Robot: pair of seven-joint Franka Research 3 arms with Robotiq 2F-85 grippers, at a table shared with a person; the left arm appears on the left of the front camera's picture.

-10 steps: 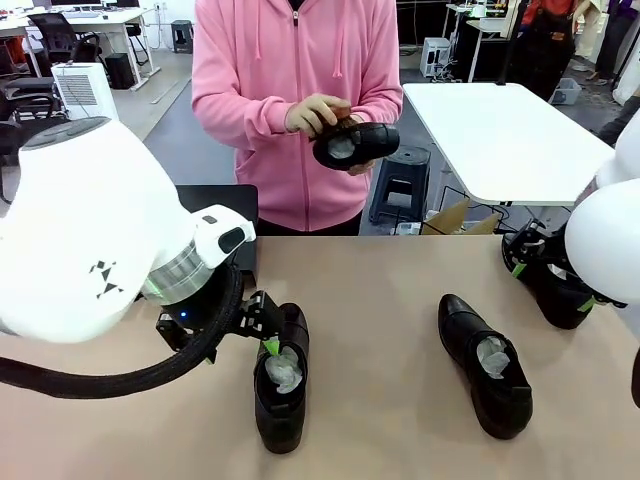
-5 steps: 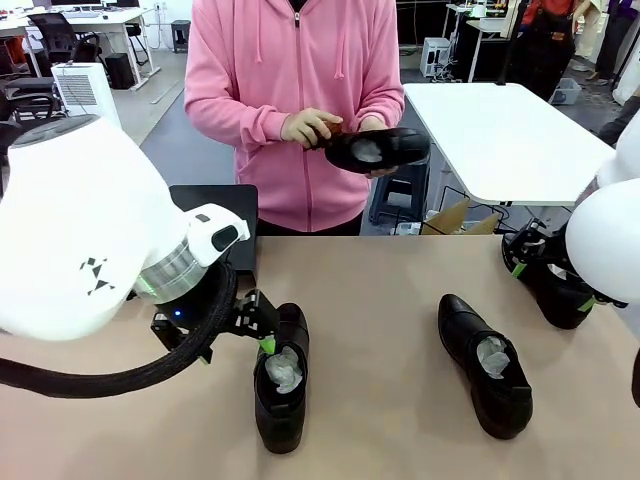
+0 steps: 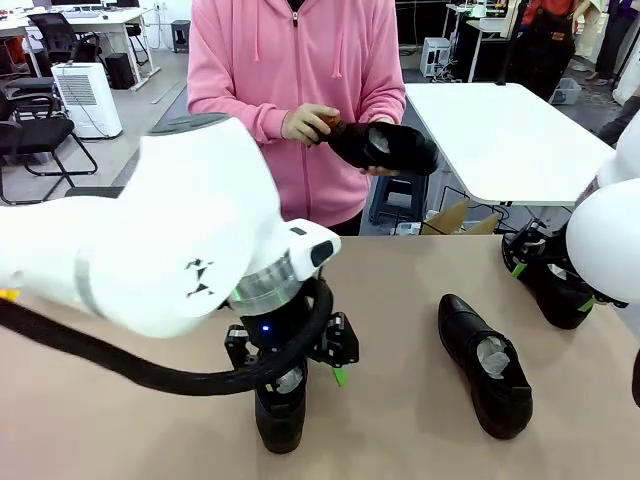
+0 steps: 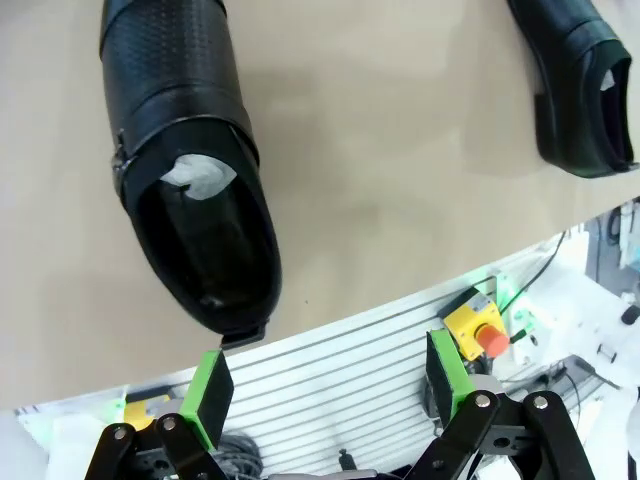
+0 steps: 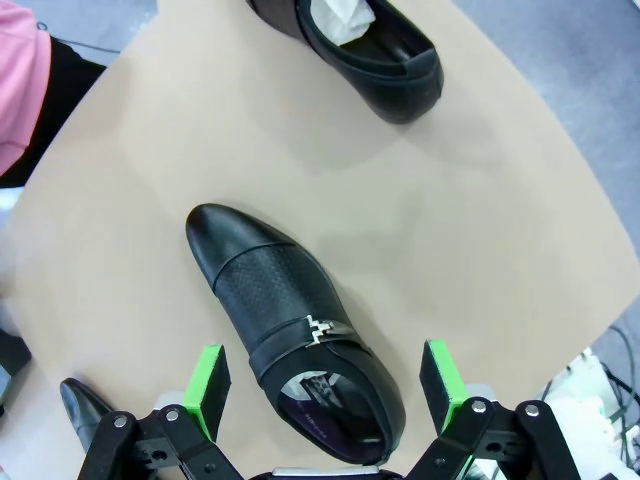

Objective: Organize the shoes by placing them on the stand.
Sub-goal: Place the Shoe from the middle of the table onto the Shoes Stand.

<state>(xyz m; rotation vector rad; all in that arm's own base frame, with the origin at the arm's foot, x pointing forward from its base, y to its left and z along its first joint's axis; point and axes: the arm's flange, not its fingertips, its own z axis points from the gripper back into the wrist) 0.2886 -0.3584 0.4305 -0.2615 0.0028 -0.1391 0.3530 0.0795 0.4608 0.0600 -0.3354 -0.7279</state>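
Middle shoe (image 3: 485, 365) lies on bare tabletop (image 3: 400, 290). Left shoe (image 4: 190, 200) to its left, heel just beside left gripper (image 4: 328, 378), jaws wide, empty. Right shoe (image 5: 290, 330) to its right, heel inside wide-open right gripper (image 5: 323, 385), unclamped. Fourth shoe (image 3: 385, 145) beyond it, in person's hand (image 3: 310, 122). Judged: none placed; all four left for stand.

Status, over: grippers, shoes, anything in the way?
Left gripper open at near-left shoe heel. Right gripper open over far-right shoe. Person's hand holds third shoe. No shoe gripped.

shoes (image 3: 485, 365) — glossy black | three upright on table (image 3: 400, 300) | fourth shoe (image 3: 385, 145) in person's hands (image 3: 308, 122)
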